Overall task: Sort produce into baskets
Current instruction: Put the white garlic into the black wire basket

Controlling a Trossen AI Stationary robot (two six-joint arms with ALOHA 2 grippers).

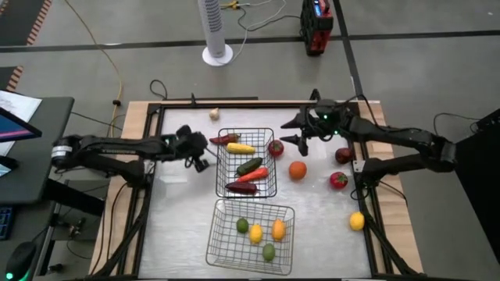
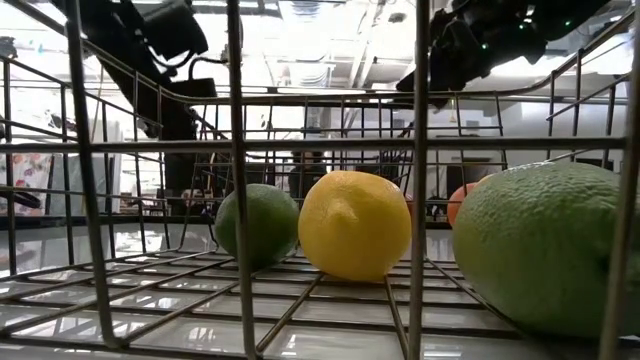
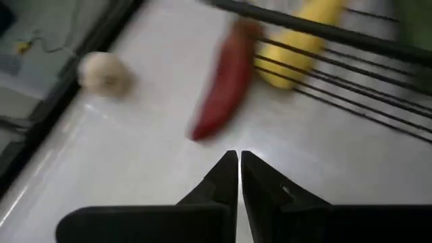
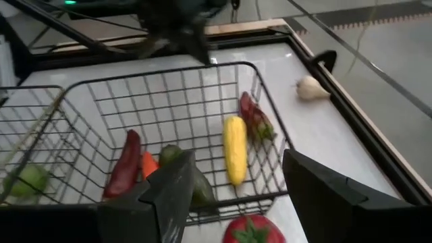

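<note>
Nearest the low camera, a lime [image 2: 545,255], a lemon [image 2: 355,225] and a second lime [image 2: 258,225] are seen lying inside the near basket [image 1: 250,236], which in the overhead view holds four or five round fruits. Beyond it, the far basket [image 1: 246,162] is loaded with long vegetables: a yellow corn cob [image 4: 235,148], a cucumber [image 1: 250,166], a carrot [image 1: 254,175] and a dark red piece [image 1: 241,187].

Sorting is judged to be well advanced but unfinished. Several round fruits are left on the table [image 1: 180,226] on the right: a yellow one [image 1: 357,221], a red one [image 1: 337,180], an orange [image 1: 297,170], a dark red one [image 1: 343,155] and a tomato [image 4: 253,230] just beside the far basket. A red chilli [image 3: 226,77] lies mostly inside that basket's far left corner, its tip outside the wire, and a garlic bulb [image 3: 102,71] sits further back by the table's edge.

The left gripper [image 3: 239,169] is held just short of the chilli, its fingers pressed together and empty. The right gripper [image 4: 233,182] is poised above the tomato, partly spread and holding nothing.

For the chilli, the left fingers would need to be spread before being lowered over it.
</note>
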